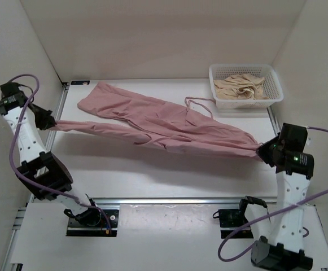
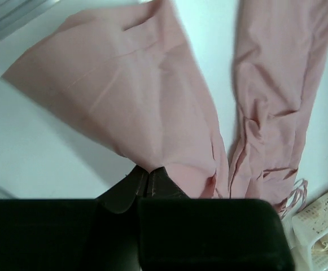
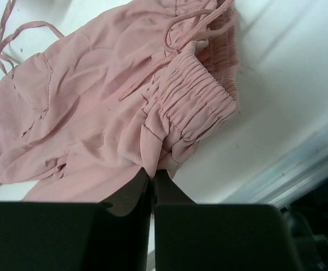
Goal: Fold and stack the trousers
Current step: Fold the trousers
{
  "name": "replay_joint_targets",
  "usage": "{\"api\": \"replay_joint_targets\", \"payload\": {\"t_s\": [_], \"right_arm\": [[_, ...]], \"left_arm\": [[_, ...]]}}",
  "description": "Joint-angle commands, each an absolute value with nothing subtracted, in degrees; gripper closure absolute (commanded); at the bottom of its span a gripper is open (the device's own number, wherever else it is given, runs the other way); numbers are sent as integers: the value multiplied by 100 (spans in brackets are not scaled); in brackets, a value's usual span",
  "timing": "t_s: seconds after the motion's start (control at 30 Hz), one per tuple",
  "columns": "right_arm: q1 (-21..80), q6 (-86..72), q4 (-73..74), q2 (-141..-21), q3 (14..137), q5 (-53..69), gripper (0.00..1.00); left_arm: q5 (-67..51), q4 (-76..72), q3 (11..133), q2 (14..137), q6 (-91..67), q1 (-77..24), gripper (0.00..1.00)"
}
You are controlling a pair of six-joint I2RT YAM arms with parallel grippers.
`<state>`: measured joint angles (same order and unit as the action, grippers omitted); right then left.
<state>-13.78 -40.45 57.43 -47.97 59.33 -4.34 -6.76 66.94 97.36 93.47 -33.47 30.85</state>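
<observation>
The dusty-pink trousers lie stretched across the white table, waistband at the right, legs running left. My left gripper is shut on the hem of the near leg at the table's left edge, pulling it taut. My right gripper is shut on the gathered elastic waistband at the right edge. The drawstring loops out toward the back, and it also shows in the right wrist view. The far leg lies flat toward the back left.
A white plastic basket holding beige cloth stands at the back right corner. White walls enclose the table on three sides. The metal rail runs along the near edge.
</observation>
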Motion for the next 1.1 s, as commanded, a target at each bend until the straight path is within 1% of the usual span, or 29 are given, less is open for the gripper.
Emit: {"api": "replay_joint_targets", "payload": {"t_s": [0.0,0.1,0.17,0.27,0.3,0.43,0.6,0.8,0.87,0.97,1.07], "right_arm": [[-1415,-3937,6573,-4281,5985,-1107,100],[-1354,-3937,6846,-3746,5985,-1431,100],[-1292,-3990,6917,-3526,6038,-1494,100],[-1239,-4052,6996,-3594,6266,-1617,100],[-1239,-4052,6996,-3595,6371,-1695,100],[-1239,-3990,6864,-3867,6547,-1977,100],[-1239,-3929,6469,-4113,6496,-2249,100],[-1239,-3876,5986,-4798,6372,-2469,100],[-1239,-3876,5837,-5114,6311,-2522,100],[-1239,-3928,5617,-5545,6372,-2671,100],[-1239,-3929,5362,-5967,6495,-2803,100]], "left_arm": [[-299,6609,9283,8579,-3191,3629,90],[-105,6609,9036,8079,-3129,3691,90],[-673,6312,8878,7998,-3068,3622,90],[-765,6231,9236,8182,-3006,3306,90],[-678,6231,9559,8278,-2954,3122,90],[-317,6337,10475,9111,-2839,2778,90],[-159,6468,11538,10141,-2725,2269,90],[131,6670,13331,11679,-2812,1644,90],[132,6671,14005,12274,-2865,1433,90],[-78,6671,14684,12804,-2996,1319,90],[-316,6443,14818,13200,-3102,1318,90]]}}
